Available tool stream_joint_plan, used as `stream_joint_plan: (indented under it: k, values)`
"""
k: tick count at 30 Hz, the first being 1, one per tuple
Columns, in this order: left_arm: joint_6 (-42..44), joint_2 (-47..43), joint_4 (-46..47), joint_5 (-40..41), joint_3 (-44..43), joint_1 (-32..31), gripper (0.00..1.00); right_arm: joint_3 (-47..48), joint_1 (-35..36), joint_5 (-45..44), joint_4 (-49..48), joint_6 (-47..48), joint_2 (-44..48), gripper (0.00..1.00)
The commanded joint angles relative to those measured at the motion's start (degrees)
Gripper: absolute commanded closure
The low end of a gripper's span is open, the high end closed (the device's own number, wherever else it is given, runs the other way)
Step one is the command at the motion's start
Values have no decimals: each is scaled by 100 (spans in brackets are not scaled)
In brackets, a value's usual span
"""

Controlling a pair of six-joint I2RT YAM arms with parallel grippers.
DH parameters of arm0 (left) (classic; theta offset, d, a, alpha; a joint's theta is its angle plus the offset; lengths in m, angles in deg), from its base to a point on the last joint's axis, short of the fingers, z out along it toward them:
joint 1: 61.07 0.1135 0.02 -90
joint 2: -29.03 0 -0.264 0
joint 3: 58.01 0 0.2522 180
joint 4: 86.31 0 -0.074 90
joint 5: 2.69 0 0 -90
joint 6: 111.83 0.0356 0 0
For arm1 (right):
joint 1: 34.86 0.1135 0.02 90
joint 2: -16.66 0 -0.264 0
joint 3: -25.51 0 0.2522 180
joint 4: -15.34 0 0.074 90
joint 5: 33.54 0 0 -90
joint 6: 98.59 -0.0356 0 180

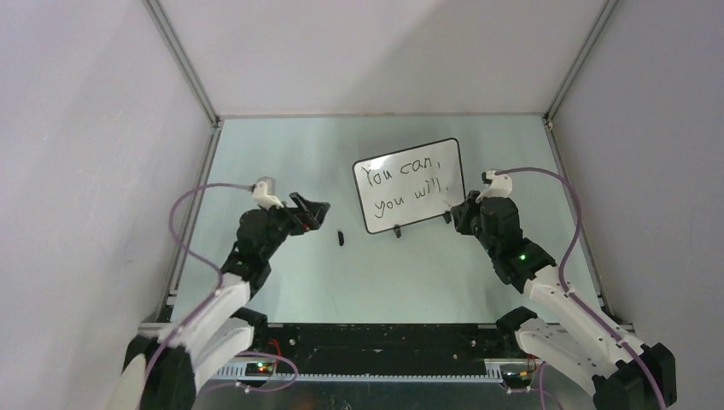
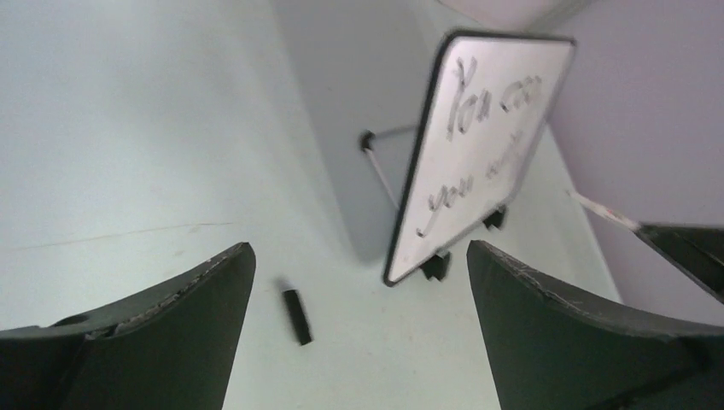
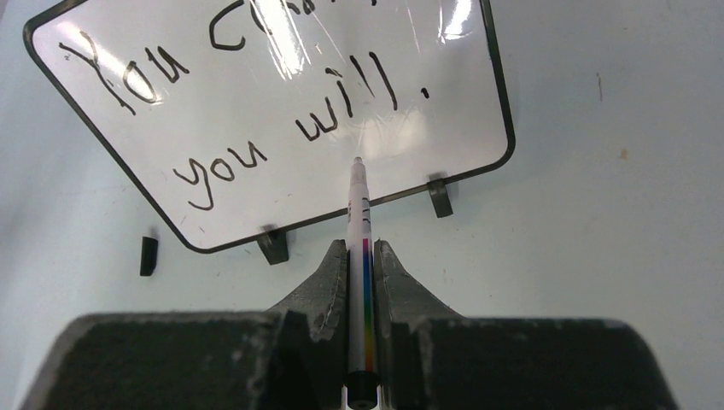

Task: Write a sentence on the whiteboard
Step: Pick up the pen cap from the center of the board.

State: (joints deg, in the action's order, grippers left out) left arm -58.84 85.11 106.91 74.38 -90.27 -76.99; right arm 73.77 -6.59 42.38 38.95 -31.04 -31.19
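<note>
Right gripper [image 3: 361, 254] stands clamped on a slim white rainbow-striped marker [image 3: 359, 213] pointing at the small black-framed glossy whiteboard [image 3: 410, 128], propped upright on the pale green table [image 1: 384, 273] and bearing the black handwritten sentence [image 3: 213, 175] "You can, you will."; left gripper [image 2: 359, 246] gapes empty near a small black cap [image 2: 297, 316].

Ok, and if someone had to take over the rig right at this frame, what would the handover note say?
Grippers: left gripper open and empty, over the table left of the whiteboard. The right gripper is shut on the marker, uncapped tip aimed at the board's lower right; contact unclear.
Things: whiteboard stands tilted on its feet; a small black cap lies on the table to its left.
Done: the sentence "You can, you will." reads complete, full stop included.
Left: probably only capping and setting down the marker.
</note>
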Motion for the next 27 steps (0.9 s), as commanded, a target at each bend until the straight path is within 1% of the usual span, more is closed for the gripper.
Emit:
stream_joint_plan:
  k: [1,2,3,4,5,6,7,8,9,12,14,15,17,19,20,23,25,27]
  values:
    - [198,-1495,-3248,3111,-282,-134,1,-4,97,-105,-394,-48,-71,100]
    - [-604,-1910,-3584,3564,-195,-123,1,-9,103,-104,-408,-48,-90,100]
    - [-816,-2093,-3783,3913,-91,-98,0,-12,125,-101,-432,-48,-138,100]
    - [-680,-2411,-3619,3794,141,-92,1,-13,145,-102,-445,-48,-155,100]
    - [-559,-2598,-3148,3335,244,-88,0,-11,158,-109,-463,-42,-191,100]
    - [-501,-2630,-3046,3193,278,-87,1,-13,178,-115,-465,-40,-203,100]
    - [-544,-2560,-3185,3073,216,-87,1,-13,191,-130,-468,-40,-223,100]
    - [-544,-2476,-3457,2951,-22,-91,1,-14,210,-139,-478,-39,-233,100]
    - [-440,-2187,-3587,2856,-154,-94,2,-14,217,-149,-481,-46,-250,100]
    - [-279,-1558,-4209,2216,-904,-101,7,-18,270,-159,-504,-48,-292,100]
    - [-152,-1046,-4568,2075,-1314,-277,7,-28,309,-181,-522,-49,-323,100]
    - [-90,-784,-4688,2137,-1433,-384,7,-30,318,-204,-525,-48,-326,100]
    - [-96,-525,-4937,2527,-1692,-742,8,-38,344,-252,-522,-44,-337,100]
    - [-384,-381,-4937,2823,-1750,-1021,10,-48,358,-285,-536,-48,-338,100]
    - [-530,-344,-4772,2897,-1665,-1159,14,-71,362,-287,-565,-48,-353,100]
    - [-1089,34,-4407,2988,-1515,-1398,18,-83,383,-299,-593,-47,-376,100]
    - [-1211,479,-4525,3163,-1709,-1535,19,-84,391,-321,-593,-38,-382,100]
    - [-1279,930,-4784,3361,-2011,-1636,23,-88,410,-353,-583,-37,-364,100]
